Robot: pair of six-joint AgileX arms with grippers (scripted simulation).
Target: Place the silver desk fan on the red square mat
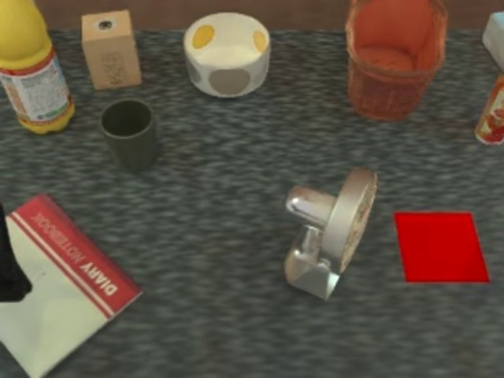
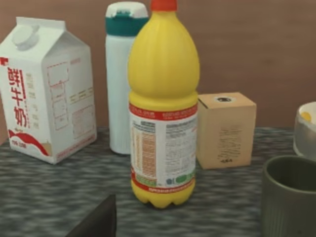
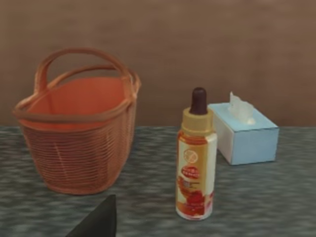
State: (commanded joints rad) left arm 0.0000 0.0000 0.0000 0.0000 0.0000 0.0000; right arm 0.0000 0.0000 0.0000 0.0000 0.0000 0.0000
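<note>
The silver desk fan point(image 1: 331, 232) stands on the table right of the middle in the top view, its round pale grille face turned toward the red square mat point(image 1: 439, 246). The mat lies flat and bare a short gap to the fan's right. My left gripper point(image 1: 11, 264) shows only as a dark shape at the table's left edge, far from the fan. My right gripper is out of the top view; only a dark wedge of it point(image 3: 98, 221) shows in the right wrist view, facing the back right corner. Neither gripper touches the fan.
Along the back stand a yellow bottle point(image 1: 30, 67), a brown box point(image 1: 111, 49), a white bowl point(image 1: 227, 53), an orange basket point(image 1: 394, 55) and a dropper bottle point(image 1: 493, 110). A dark green cup point(image 1: 128, 132) and a red-and-white diary notebook point(image 1: 59, 283) sit at the left.
</note>
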